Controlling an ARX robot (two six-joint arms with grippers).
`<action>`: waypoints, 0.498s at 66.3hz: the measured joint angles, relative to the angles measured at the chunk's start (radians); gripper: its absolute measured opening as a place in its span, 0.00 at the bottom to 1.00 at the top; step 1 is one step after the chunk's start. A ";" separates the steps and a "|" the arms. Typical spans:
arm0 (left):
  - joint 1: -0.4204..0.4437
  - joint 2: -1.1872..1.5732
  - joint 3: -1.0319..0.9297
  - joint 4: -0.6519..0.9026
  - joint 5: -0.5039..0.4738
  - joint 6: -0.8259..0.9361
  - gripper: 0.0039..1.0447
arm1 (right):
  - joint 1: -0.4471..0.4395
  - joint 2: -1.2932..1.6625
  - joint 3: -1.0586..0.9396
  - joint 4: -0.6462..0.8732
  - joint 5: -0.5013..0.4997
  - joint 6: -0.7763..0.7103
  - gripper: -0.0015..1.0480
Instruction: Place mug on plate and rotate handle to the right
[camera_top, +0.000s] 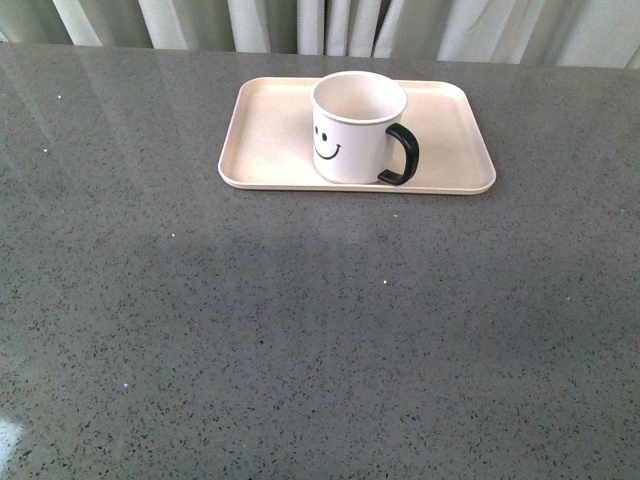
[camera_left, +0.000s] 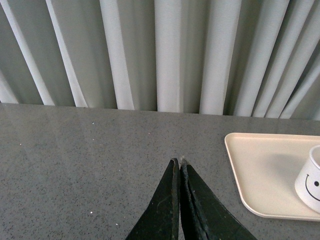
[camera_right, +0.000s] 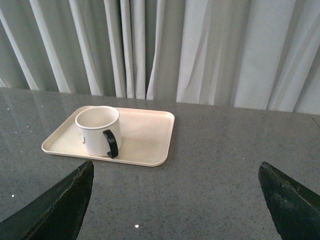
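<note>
Mug on plate, handle to the right, both claws apart from it
The mug stands upright on the plate, midway along it, near the table's far edge; its handle points right and slightly toward the near edge. The left claw is pressed together with nothing in it, the mug well apart from it and only partly in its view. The right claw is spread wide and empty above the table, with mug and plate well ahead of it, touching neither finger
</note>
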 joint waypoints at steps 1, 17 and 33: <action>0.002 -0.007 -0.005 -0.003 0.003 0.000 0.01 | 0.000 0.000 0.000 0.000 0.000 0.000 0.91; 0.045 -0.140 -0.118 -0.012 0.040 0.000 0.01 | 0.000 0.000 0.000 0.000 0.000 0.000 0.91; 0.120 -0.352 -0.185 -0.172 0.119 0.000 0.01 | 0.000 0.000 0.000 0.000 0.000 0.000 0.91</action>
